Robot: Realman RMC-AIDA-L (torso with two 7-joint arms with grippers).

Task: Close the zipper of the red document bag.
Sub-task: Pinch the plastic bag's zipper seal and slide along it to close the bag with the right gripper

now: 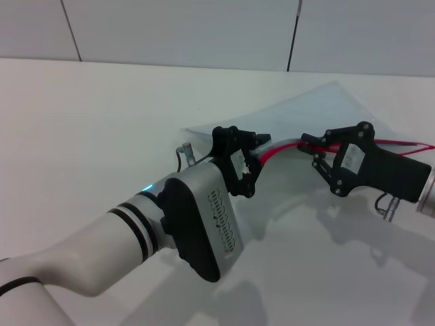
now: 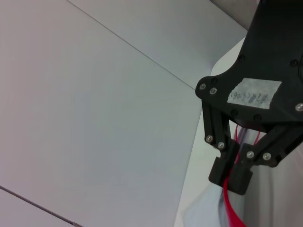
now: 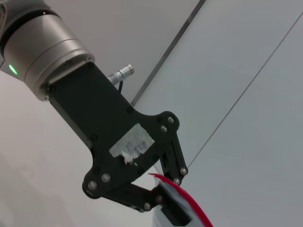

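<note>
The red document bag (image 1: 319,109), a translucent pale pouch, hangs lifted off the white table (image 1: 81,136) between both grippers. Its zipper (image 1: 282,148) is a bright red strip stretched from one gripper to the other. My left gripper (image 1: 255,156) is shut on the strip's left end; the right wrist view shows it (image 3: 166,201) pinching the red zipper (image 3: 191,205). My right gripper (image 1: 310,144) is shut on the strip further right; the left wrist view shows it (image 2: 232,169) clamped on the zipper (image 2: 232,208). Two red lines (image 1: 408,144) run on behind it. I cannot make out the slider.
A grey panelled wall (image 1: 170,27) stands behind the table's far edge. My left forearm (image 1: 170,231) crosses the near left of the table.
</note>
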